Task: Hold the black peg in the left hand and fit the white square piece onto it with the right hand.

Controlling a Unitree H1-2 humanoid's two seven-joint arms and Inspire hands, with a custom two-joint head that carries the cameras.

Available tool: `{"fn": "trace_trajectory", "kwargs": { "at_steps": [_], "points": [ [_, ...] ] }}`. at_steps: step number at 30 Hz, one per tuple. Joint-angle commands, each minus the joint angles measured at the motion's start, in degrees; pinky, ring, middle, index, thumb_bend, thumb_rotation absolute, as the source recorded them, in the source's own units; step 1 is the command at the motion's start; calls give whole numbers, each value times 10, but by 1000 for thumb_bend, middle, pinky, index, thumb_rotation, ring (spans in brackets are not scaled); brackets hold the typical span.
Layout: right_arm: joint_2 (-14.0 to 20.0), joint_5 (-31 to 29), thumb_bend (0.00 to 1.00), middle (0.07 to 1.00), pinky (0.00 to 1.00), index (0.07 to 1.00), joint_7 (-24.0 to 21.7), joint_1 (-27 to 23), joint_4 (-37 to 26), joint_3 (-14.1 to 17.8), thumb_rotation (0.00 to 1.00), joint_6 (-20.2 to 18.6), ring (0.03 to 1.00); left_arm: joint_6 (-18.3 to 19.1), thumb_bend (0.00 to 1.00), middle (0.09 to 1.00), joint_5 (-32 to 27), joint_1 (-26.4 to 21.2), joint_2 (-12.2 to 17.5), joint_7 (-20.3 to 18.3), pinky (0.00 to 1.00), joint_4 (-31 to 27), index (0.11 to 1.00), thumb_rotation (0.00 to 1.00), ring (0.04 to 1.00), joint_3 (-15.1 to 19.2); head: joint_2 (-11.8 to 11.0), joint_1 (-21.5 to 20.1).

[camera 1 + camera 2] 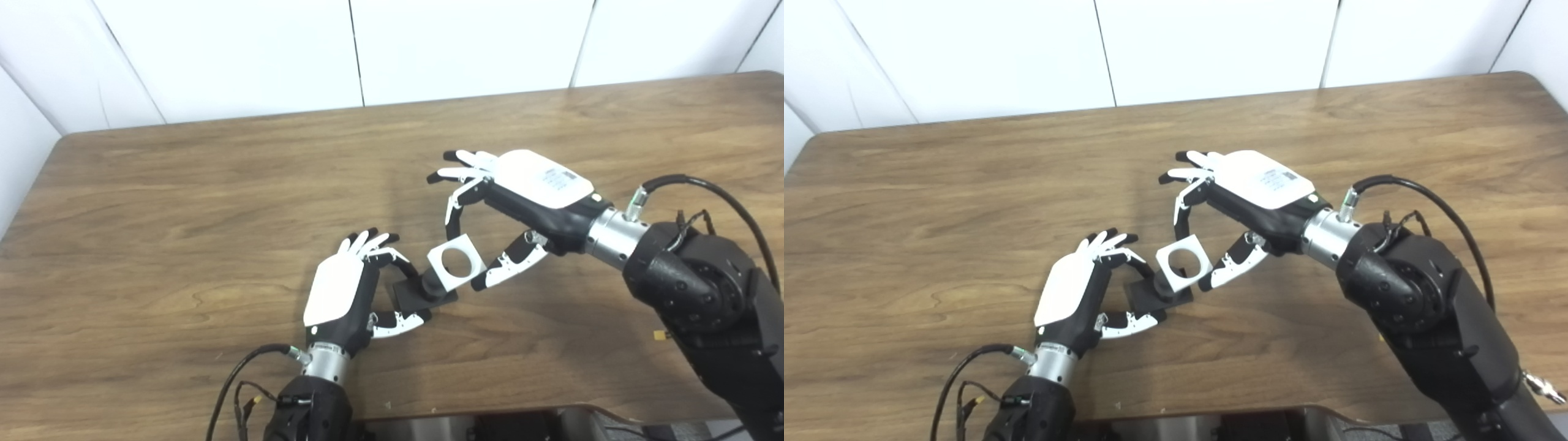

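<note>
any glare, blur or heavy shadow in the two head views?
Left eye view: soft overall; even light; faint shadow on the table under the right hand; white square piece readable. Right eye view: same softness; black peg merges with the left hand; no glare.

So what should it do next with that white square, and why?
Probably ease the right hand down and slightly toward the left hand, so the white square piece slides onto the black peg. The piece sits tilted just above the peg, its round hole not yet over it.
</note>
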State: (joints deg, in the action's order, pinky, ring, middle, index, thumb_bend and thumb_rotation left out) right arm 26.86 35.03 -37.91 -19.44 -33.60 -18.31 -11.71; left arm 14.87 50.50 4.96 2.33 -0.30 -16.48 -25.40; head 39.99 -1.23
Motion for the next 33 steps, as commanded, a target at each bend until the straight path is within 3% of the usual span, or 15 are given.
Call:
{"fn": "trace_trajectory", "kwargs": {
  "at_steps": [1, 33],
  "points": [
    [-5, 0, 523, 906, 996, 492, 9, -17, -4, 6, 153, 15, 999, 8, 503, 863, 15, 2, -4, -5, 1000, 8, 492, 84, 960, 0, 0, 0],
    [-18, 4, 522, 903, 991, 492, 12, -2, 24, -7, 154, 34, 997, 7, 503, 869, 4, 3, -4, -10, 1000, 2, 492, 82, 966, 4, 9, 1]
  ]
}}
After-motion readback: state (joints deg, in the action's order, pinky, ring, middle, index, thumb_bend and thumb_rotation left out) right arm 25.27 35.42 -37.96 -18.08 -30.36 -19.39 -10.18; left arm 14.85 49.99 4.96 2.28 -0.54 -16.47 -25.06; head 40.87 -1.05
